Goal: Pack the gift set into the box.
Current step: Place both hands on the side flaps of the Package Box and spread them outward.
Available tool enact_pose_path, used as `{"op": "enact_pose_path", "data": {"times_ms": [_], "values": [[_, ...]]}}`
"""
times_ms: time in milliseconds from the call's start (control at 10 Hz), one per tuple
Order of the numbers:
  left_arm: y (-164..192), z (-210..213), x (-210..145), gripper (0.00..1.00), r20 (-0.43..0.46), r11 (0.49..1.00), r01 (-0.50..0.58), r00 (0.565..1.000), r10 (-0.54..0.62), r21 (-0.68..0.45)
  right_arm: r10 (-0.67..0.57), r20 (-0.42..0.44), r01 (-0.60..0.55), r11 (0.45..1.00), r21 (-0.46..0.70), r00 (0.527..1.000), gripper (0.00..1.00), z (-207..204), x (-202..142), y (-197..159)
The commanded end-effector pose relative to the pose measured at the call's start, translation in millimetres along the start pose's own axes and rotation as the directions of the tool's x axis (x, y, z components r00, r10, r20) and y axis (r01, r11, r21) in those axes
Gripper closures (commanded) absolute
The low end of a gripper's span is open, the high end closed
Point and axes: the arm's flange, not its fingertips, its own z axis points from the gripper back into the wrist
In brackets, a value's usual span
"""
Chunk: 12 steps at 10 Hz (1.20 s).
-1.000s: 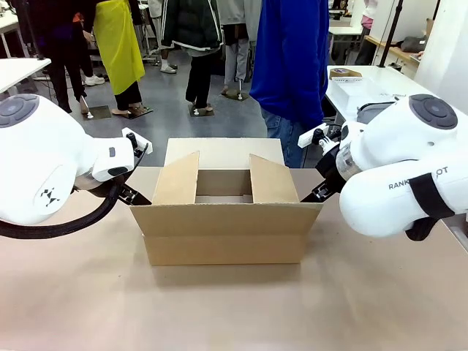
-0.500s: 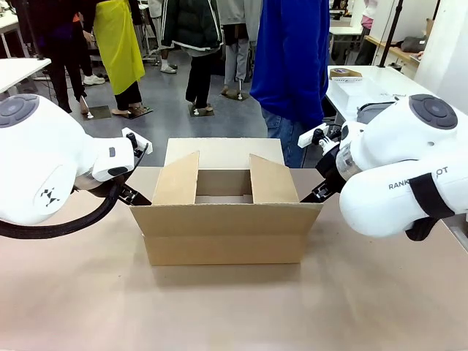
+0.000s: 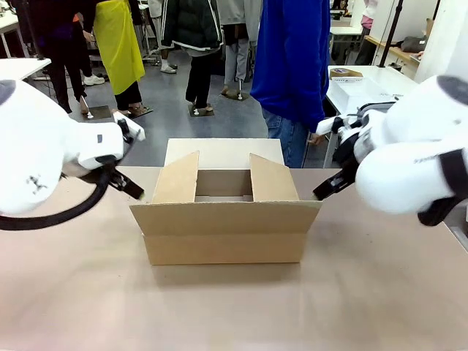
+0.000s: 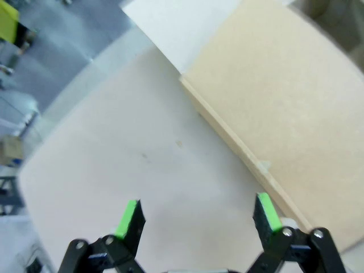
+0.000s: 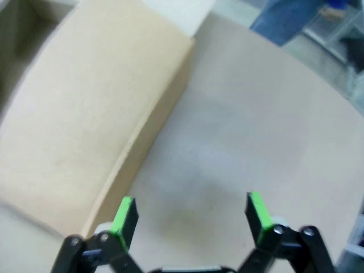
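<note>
Front: brown box (image 3: pixel 225 227) standing mid-worktop (image 3: pixel 219 314), flaps open, inside mostly hidden behind the near wall.

Left wrist: left gripper (image 4: pixel 199 213) over bare worktop just beside the box, fingers spread.

Right wrist: right gripper (image 5: pixel 190 213) likewise beside the box, fingers spread.

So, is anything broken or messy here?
No, nothing stands out. The cardboard box sits straight on the table with its flaps open and no dents showing. The left gripper and right gripper are open, one at each end, holding nothing.

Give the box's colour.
The box is plain brown cardboard, with no print visible; the front view shows it best.
</note>
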Motion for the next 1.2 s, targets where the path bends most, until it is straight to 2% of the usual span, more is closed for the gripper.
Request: {"op": "enact_pose_path", "data": {"times_ms": [0, 100, 200, 300, 400, 500, 600, 700, 800, 900, 1000, 1100], "values": [[21.8, 76.3, -73.0, 0.0, 0.112, 0.999, -0.037, 0.993, 0.041, -0.031, -0.163, 0.041, 0.159, 0.983, 0.093, 0.986, 0.0, 70.4, -16.0, -39.1], [39.1, 94.2, -95.4, 0.0, 0.106, 0.998, -0.064, 0.992, 0.067, -0.026, -0.251, -0.002, 0.249, 0.96, 0.125, 0.968, 0.0, 89.3, -29.3, -61.8], [50.0, 104.0, -110.5, 0.0, 0.026, 0.993, -0.116, 0.993, 0.116, -0.023, -0.338, -0.072, 0.346, 0.923, 0.171, 0.938, 0.0, 100.2, -43.8, -81.6], [71.0, 113.0, -137.6, 0.0, -0.022, 0.98, -0.17, 0.985, 0.169, -0.099, -0.424, -0.103, 0.436, 0.877, 0.201, 0.9, 0.0, 112.6, -61.3, -101.9], [95.6, 127.6, -167.1, 0.0, 0.024, 0.92, -0.304, 0.947, 0.319, -0.248, -0.526, -0.103, 0.533, 0.805, 0.258, 0.844, 0.0, 125.4, -81.3, -124.8], [118.1, 143.6, -198.8, 0.0, 0.076, 0.79, -0.426, 0.859, 0.506, -0.441, -0.632, -0.096, 0.614, 0.689, 0.384, 0.769, 0.0, 139.3, -106.4, -147.9], [133.9, 145.2, -224.9, 0.0, 0.127, 0.674, -0.485, 0.753, 0.646, -0.557, -0.681, -0.081, 0.645, 0.639, 0.419, 0.727, 0.0, 142.4, -124.3, -157.1], [140.5, 142.6, -240.9, 0.0, 0.189, 0.622, -0.384, 0.729, 0.658, -0.683, -0.677, -0.084, 0.628, 0.62, 0.47, 0.731, 0.0, 140.2, -130.9, -158.8], [169.8, 148.3, -150.8, 0.0, 0.086, 0.831, -0.374, 0.892, 0.444, -0.41, -0.619, -0.122, 0.618, 0.707, 0.344, 0.776, 0.0, 140.6, -114.1, -152.2], [169.8, 148.3, -150.8, 0.0, 0.086, 0.831, -0.374, 0.892, 0.444, -0.41, -0.619, -0.122, 0.618, 0.707, 0.344, 0.776, 0.0, 140.6, -114.1, -152.2], [187.5, 162.4, -203.3, 0.0, 0.152, 0.745, -0.399, 0.822, 0.549, -0.534, -0.681, -0.117, 0.662, 0.635, 0.397, 0.723, 0.0, 147.5, -130.4, -166.5], [181.8, 160.1, -182.9, 0.0, 0.229, 0.704, -0.245, 0.832, 0.506, -0.667, -0.674, -0.127, 0.636, 0.594, 0.494, 0.728, 0.0, 145.0, -115.6, -163.4]]}}
